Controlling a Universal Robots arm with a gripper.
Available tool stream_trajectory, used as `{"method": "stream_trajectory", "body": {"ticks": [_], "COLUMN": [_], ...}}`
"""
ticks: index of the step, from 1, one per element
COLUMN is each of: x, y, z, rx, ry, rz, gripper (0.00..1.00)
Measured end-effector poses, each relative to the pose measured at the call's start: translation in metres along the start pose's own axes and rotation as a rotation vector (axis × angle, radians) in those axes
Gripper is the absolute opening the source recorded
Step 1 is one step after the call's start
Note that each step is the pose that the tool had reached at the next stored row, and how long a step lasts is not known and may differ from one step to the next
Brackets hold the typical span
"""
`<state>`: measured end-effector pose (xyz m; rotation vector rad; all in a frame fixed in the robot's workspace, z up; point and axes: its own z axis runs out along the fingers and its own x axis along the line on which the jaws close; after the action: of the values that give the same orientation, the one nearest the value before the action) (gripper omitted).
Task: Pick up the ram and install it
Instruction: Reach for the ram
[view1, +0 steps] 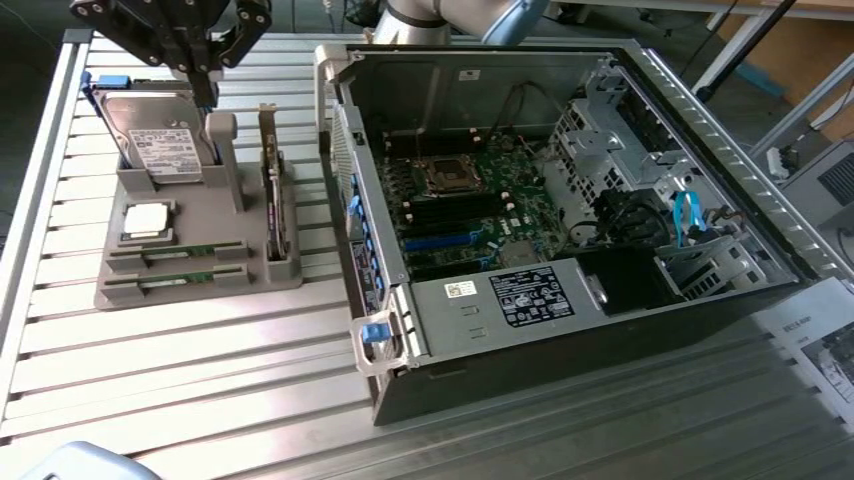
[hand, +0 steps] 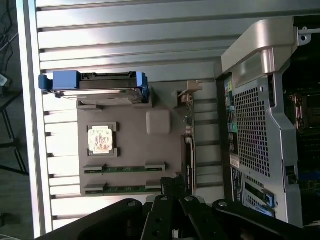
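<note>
Gleaming slatted metal table (view1: 187, 370), dark floor (hand: 10, 165)

The fingers (view1: 203, 88), pressed together, hang over the gray holder (view1: 200, 298) bearing two ram sticks (view1: 180, 253).

Shut above the ram sticks (view1: 180, 253); expansion card (view1: 278, 205) stands just beside.

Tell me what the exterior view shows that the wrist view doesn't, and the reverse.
Exterior view: the open case's power supply, blue cable and drive cage. Wrist view: the case's perforated rear panel, face-on. Both: the grey holder with two ram sticks seated in it, processor, hard drive, expansion card, and the gripper above it, jaws shut.
</note>
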<state>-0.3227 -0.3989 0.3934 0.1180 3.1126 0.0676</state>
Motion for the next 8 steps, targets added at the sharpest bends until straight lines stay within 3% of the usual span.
{"method": "stream_trajectory", "body": {"ticks": [8], "x": [0.015], "y": [-0.0012], "z": [-0.0003], "rx": [-0.0001], "ry": [-0.0002], "rz": [0.0], "gripper": [0.1]}}
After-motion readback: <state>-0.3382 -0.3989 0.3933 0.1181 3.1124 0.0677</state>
